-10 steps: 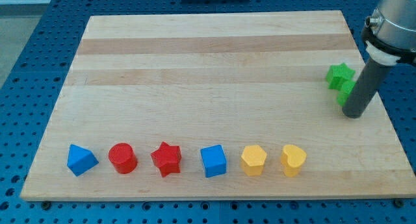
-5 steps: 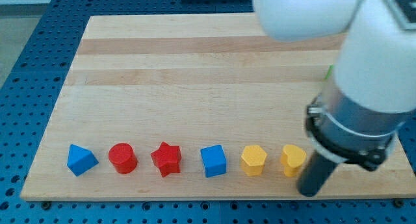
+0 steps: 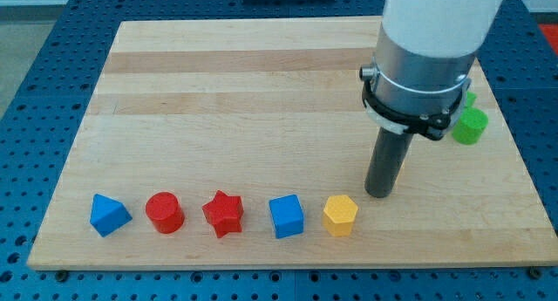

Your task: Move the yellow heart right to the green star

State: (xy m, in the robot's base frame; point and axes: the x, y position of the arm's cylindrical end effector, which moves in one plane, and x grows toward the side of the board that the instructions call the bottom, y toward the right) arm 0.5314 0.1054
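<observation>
The yellow heart does not show anywhere in the camera view; it may be hidden behind my rod. My tip (image 3: 379,195) rests on the board just up and right of the yellow hexagon (image 3: 340,215). The green star is almost wholly hidden behind the arm; only a green sliver (image 3: 471,99) shows at the view's right. A green cylinder (image 3: 471,126) sits just below that sliver, near the board's right edge.
A row along the view's bottom holds a blue triangular block (image 3: 109,215), a red cylinder (image 3: 164,212), a red star (image 3: 222,214) and a blue cube (image 3: 286,216). The wooden board (image 3: 261,92) lies on a blue perforated table.
My tip swung from beside the green blocks down past the yellow heart, then up and left. The heart no longer sits right of the yellow hexagon. The arm now covers the green star.
</observation>
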